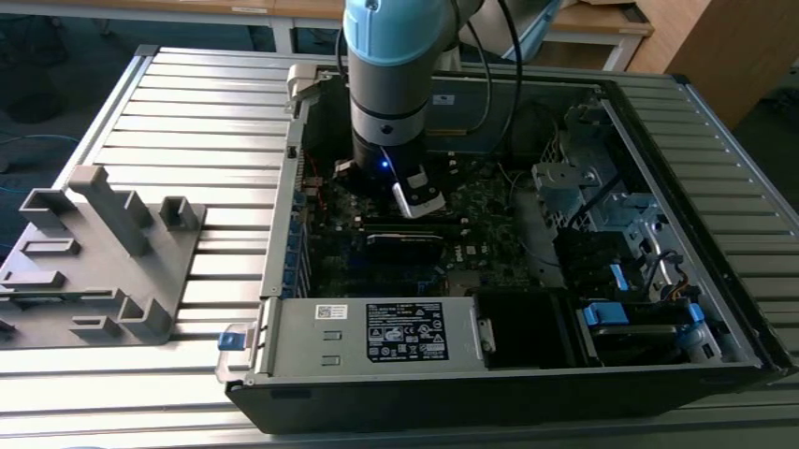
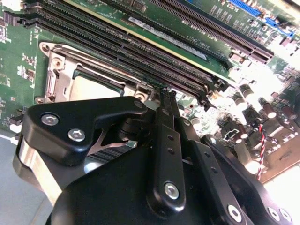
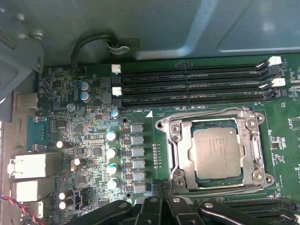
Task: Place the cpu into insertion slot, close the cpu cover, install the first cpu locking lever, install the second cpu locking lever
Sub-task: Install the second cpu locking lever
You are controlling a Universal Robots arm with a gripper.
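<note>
- Your arm is reaching down into the open computer case point(image 1: 500, 374), with the gripper point(image 1: 420, 199) hovering low over the dark green motherboard point(image 3: 93, 136), toward the far left of the case in the exterior view.
- The cpu point(image 3: 218, 152) is already sitting in the insertion slot point(image 3: 176, 130), its dull grey top showing through the window of the cpu cover point(image 3: 186, 154), which appears to be lying flat over it.
- In the second wrist view the gripper point(image 2: 165, 96) looks drawn together with nothing visibly between the fingers point(image 2: 168, 140), the tips poised just beside the socket's edge nearest the memory slots point(image 2: 140, 51).
- You are judging right if you take placing and covering as done; the step in hand seems to be a locking lever.
- I cannot make out either lever's position, so you are needing to confirm that first, then press a thin wire lever down and under its catch without scraping the neighbouring slots.
</note>
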